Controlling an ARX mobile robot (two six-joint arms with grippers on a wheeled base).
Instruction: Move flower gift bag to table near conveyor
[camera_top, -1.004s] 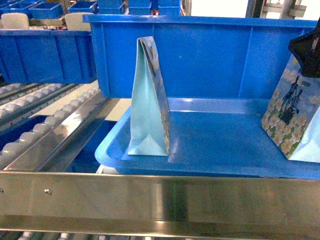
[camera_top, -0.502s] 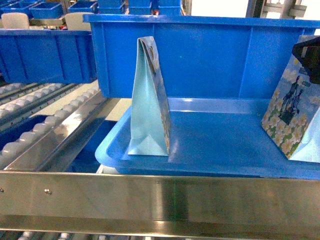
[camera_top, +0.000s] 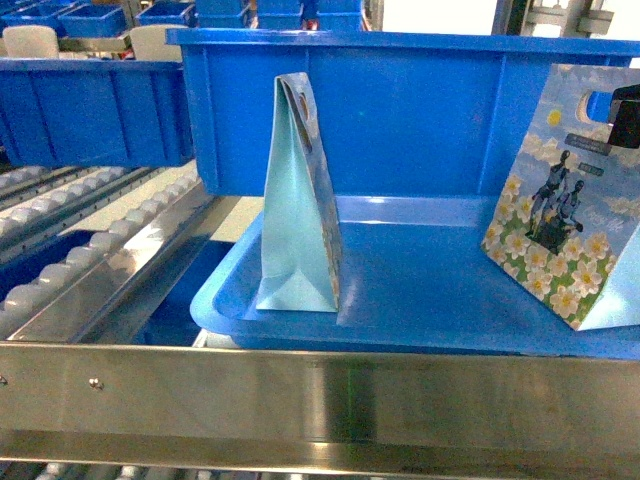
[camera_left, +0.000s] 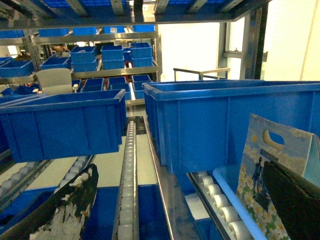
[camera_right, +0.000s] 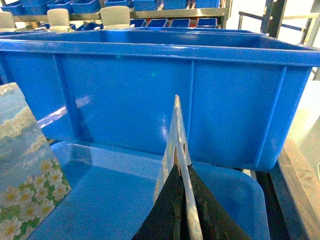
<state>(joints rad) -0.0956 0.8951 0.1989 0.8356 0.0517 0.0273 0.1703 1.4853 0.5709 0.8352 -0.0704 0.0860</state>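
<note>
The right gripper (camera_right: 182, 210) is clamped on the top edge of a flower gift bag (camera_top: 560, 215), held at the right end of a blue tray (camera_top: 440, 290) on the conveyor (camera_top: 90, 250). The thin edge could slip from the pinch, or the swinging bag could catch the blue bin (camera_top: 400, 110) behind. The tray also holds a second bag (camera_top: 298, 215), upright at its left. The left gripper (camera_left: 190, 210) hangs spread apart, empty. The table is not in view.
</note>
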